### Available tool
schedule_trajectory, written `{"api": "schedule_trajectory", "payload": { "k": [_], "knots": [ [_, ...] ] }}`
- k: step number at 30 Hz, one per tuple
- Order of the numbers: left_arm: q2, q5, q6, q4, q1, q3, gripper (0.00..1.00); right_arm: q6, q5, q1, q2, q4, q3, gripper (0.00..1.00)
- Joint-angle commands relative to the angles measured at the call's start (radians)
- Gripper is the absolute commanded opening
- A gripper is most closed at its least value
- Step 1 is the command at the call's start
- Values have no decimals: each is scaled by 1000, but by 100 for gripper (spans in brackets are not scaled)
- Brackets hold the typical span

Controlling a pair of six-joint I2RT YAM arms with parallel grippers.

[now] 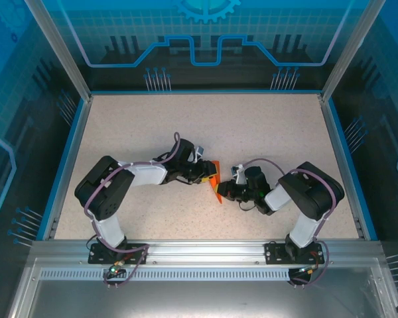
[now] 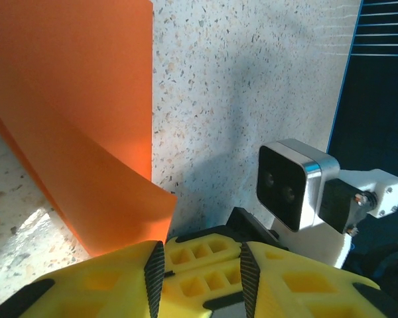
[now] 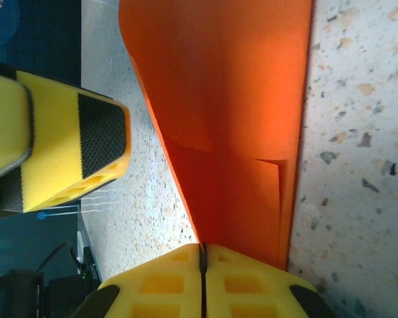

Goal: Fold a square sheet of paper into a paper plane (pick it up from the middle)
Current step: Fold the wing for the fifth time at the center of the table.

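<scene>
One creased sheet of thin bright orange paper (image 3: 232,99) sits pinched in my right gripper's (image 3: 202,250) closed jaws; my left gripper (image 2: 198,258) hangs half-open beside it, gripping nothing.

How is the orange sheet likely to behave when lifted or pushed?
Probably floppy: the orange sheet bows in a curve away from the right gripper, which is shut on its edge. Likely very light: its layers show as thin edges. A push would probably buckle that curl rather than slide it.

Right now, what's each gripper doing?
Left gripper: open, fingers apart.
Right gripper: shut on the square sheet of paper.
</scene>
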Motion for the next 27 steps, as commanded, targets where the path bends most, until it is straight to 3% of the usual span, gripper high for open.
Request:
{"api": "schedule_trajectory", "payload": {
  "k": [1, 8, 15, 21, 27],
  "knots": [
    [30, 24, 36, 17, -6, 35, 38, -40, 14, -19, -60, -85, 1, 11],
    [54, 27, 36, 19, -7, 59, 38, -162, 78, 15, -148, -316, 55, 21],
    [64, 28, 32, 15, -7, 69, 38, -222, 147, 55, -178, -410, 78, 29],
    [67, 30, 32, 11, -10, 72, 38, -270, 210, 88, -202, -497, 115, 27],
    [68, 29, 29, 8, -10, 73, 38, -272, 255, 93, -231, -541, 122, 17]
  ]
}}
